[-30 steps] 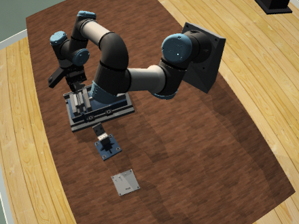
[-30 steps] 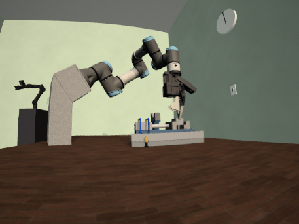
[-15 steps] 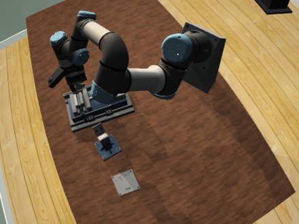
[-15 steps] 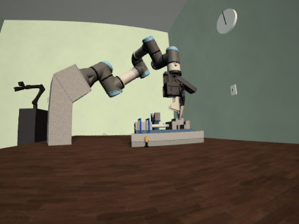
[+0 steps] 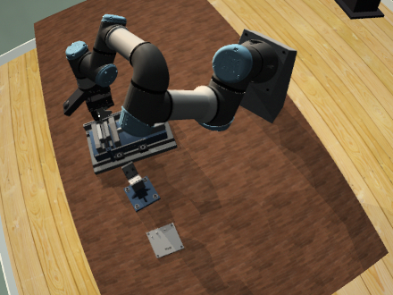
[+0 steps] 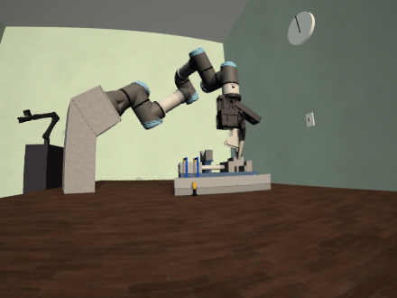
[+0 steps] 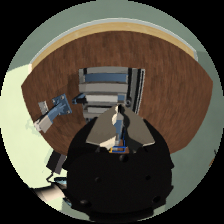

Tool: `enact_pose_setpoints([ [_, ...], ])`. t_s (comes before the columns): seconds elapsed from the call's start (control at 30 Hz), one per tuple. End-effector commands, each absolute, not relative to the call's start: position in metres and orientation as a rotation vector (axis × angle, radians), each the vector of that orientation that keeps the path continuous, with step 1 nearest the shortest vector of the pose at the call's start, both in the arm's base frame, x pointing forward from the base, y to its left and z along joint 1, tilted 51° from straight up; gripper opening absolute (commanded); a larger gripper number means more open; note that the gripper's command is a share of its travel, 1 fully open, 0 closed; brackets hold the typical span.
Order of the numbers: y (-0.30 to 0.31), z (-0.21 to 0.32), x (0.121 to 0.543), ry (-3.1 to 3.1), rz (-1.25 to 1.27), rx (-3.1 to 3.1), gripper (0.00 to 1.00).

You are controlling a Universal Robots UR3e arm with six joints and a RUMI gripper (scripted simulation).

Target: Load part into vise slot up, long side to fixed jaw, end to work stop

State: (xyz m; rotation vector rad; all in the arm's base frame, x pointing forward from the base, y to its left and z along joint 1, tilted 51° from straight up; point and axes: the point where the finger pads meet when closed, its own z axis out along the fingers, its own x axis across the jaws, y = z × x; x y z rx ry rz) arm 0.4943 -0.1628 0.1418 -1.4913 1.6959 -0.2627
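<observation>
"Where's the block (image 5: pixel 105 134) (image 7: pixel 104 99)?"

"In the vise (image 5: pixel 136 155) (image 6: pixel 223 184) (image 7: pixel 141 92), it seems: the pale middle bar, between the fixed jaw (image 5: pixel 96 139) (image 7: pixel 104 87) and the rod-side jaw (image 7: pixel 95 110). The wrist view parts those three strips best; from outside I can't separate the block from the vise's metal."

"Which way does it point?"

"Its long axis runs across the vise's length, alongside the fixed jaw. The slot's facing I can't make out, nor whether side or end really touches."

"And the gripper's jaws (image 5: pixel 99 116) (image 6: pixel 239 157) (image 7: pixel 119 108)?"

"Clenched on nothing, pointing down at the vise's jaw end. The outside view shows how low the tips are, right by the vise's top; whether they touch the block, I can't tell."

"Anything only the outside view gives?"

"The air cylinder's rod (image 6: pixel 213 167), lying along the vise. The top view has the arm over that part, but shows the infeed plate (image 5: pixel 165 241) on the table (image 5: pixel 250 201), beyond the vise's long side."

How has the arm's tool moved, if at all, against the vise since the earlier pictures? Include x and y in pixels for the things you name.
No: the tool (image 5: pixel 102 117) (image 6: pixel 239 155) (image 7: pixel 118 105) shows no visible shift, its fingertips poised at the same end of the vise (image 5: pixel 147 155) (image 6: pixel 221 185) (image 7: pixel 103 87).
</observation>
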Motion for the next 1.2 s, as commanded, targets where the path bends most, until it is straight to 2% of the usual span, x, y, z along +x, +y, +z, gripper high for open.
enact_pose_setpoints([
  [0.0,-0.164,0.142,0.494,1.696,-0.265,-1.491,0.00],
  [1.17,-0.177,0.136,0.494,1.696,-0.265,-1.491,0.00],
])
